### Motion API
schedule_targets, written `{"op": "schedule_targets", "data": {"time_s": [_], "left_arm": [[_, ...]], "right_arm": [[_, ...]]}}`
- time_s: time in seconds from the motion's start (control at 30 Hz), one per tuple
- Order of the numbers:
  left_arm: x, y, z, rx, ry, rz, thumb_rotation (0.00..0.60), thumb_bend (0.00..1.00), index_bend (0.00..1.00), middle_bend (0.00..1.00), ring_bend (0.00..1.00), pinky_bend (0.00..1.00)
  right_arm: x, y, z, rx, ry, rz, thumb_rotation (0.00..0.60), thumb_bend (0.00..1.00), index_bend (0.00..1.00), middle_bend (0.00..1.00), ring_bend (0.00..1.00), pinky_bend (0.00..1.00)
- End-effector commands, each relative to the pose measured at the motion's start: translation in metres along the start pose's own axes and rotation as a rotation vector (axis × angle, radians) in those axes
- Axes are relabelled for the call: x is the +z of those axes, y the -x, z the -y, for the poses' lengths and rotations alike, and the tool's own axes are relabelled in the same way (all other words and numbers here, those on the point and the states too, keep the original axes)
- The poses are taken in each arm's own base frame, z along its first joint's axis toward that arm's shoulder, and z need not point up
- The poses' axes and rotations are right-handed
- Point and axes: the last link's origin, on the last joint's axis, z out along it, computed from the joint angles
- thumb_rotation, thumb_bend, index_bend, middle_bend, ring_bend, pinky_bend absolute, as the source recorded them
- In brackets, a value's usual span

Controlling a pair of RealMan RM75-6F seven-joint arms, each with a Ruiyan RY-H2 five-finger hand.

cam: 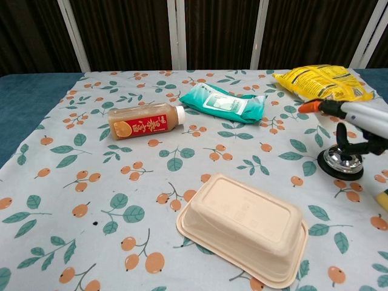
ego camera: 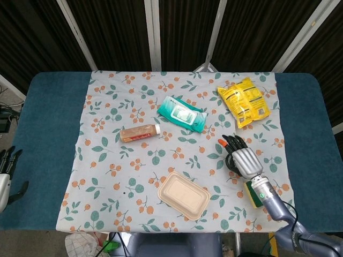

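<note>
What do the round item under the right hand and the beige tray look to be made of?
The round item under the right hand looks like polished metal on a black base: its top gives mirror-like glints. The beige tray looks like matte moulded pulp or fibre, with a dull, even surface and soft pressed edges; foam is possible.

The right hand (ego camera: 244, 158) is stretched forward from its forearm, palm down, with its fingers (cam: 348, 113) straight, close together and holding nothing; one fingertip is orange. Its thumb hangs down beneath the palm. The left hand (ego camera: 6, 176) shows only at the far edge of the head view, dark fingers apart and pointing up, holding nothing.
</note>
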Motion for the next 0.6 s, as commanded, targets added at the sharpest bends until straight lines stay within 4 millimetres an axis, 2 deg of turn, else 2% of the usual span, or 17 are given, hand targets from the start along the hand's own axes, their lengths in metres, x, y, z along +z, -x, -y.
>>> {"op": "schedule_targets", "data": {"time_s": [0.03,0.13,0.23,0.43,0.6], "left_arm": [[-0.001,-0.001,0.000,-0.003,0.000,-0.002,0.600,0.47,0.03,0.00,0.00,0.07],[-0.001,-0.002,0.001,-0.007,-0.001,-0.005,0.600,0.47,0.03,0.00,0.00,0.07],[-0.003,-0.003,0.001,-0.012,0.001,-0.008,0.600,0.47,0.03,0.00,0.00,0.07],[-0.004,-0.004,0.001,-0.018,0.007,-0.005,0.600,0.47,0.03,0.00,0.00,0.07],[-0.006,-0.006,0.001,-0.025,0.009,-0.007,0.600,0.47,0.03,0.00,0.00,0.07]], "right_arm": [[-0.014,-0.048,0.004,-0.010,-0.011,-0.121,0.600,1.00,0.10,0.00,0.00,0.00],[-0.035,-0.069,0.003,-0.046,0.013,-0.138,0.600,1.00,0.10,0.00,0.00,0.00],[-0.066,-0.086,0.001,-0.106,0.062,-0.136,0.600,1.00,0.10,0.00,0.00,0.00],[-0.125,-0.093,-0.008,-0.144,0.210,-0.134,0.600,1.00,0.09,0.00,0.00,0.00],[-0.160,-0.093,-0.016,-0.180,0.293,-0.157,0.600,1.00,0.09,0.00,0.00,0.00]]}}
